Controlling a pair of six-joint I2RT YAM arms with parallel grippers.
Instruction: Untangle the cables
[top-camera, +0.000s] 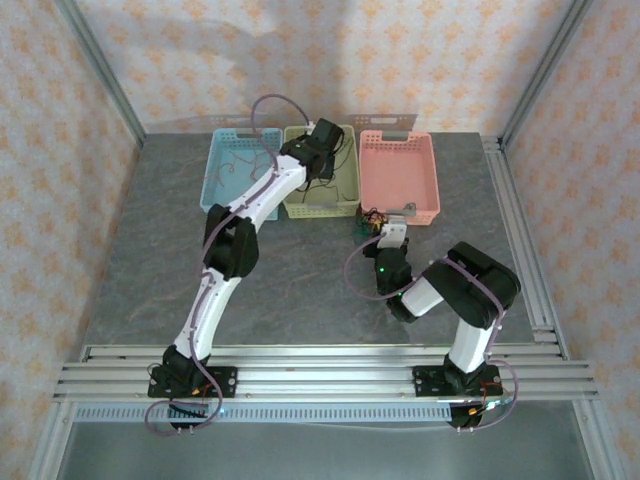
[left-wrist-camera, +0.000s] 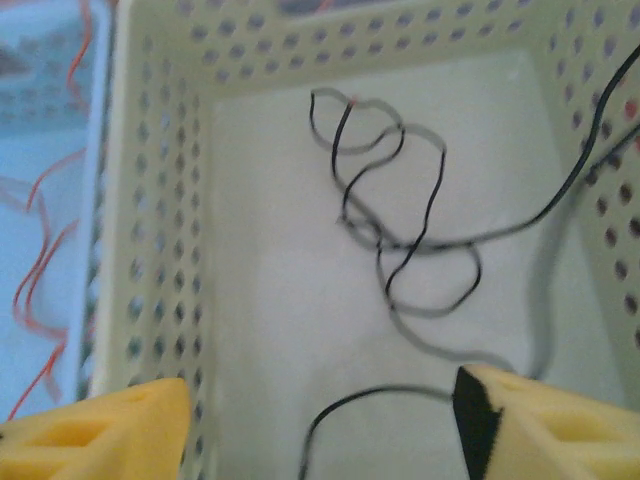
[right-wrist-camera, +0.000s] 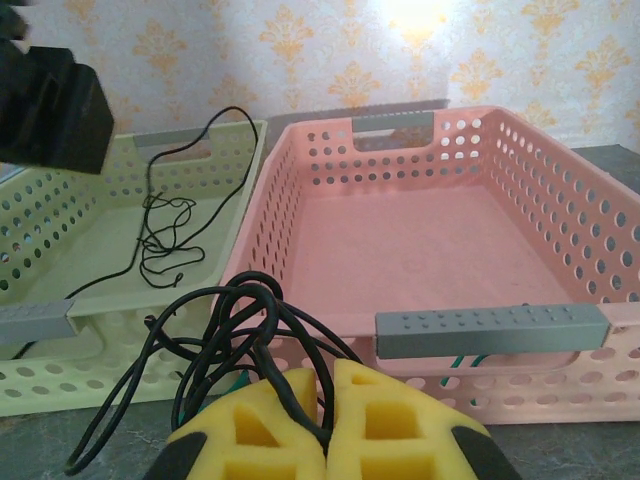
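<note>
1. Nearest, above the tabletop (top-camera: 160, 250) just in front of the pink basket (right-wrist-camera: 560, 200), the right claw (right-wrist-camera: 327, 400) is clenched on the tangle (right-wrist-camera: 235, 320). The tangle is mostly black loops, with a green strand underneath. This claw works best as a steady anchor, with a firm grip and no tugging.
2. To the left and farther back, the green basket (left-wrist-camera: 160, 200) holds one black cable (left-wrist-camera: 436, 190) in loose loops on its floor. Part of it trails up over the basket's wall.
3. The left claw (left-wrist-camera: 322, 400) hangs over that basket, released, with its fingers wide apart. One strand runs right up to its right pad, and I cannot tell whether they touch.
4. Farthest left, the blue basket (left-wrist-camera: 60, 150) holds a red-orange cable (left-wrist-camera: 40, 265).
5. The step in hand looks like dropping off a freed strand. To do it well, the left claw should lift straight up so the black cable isn't dragged out. It can then come back to the tangle, take a single outer loop, and draw it slowly away from the anchor.
</note>
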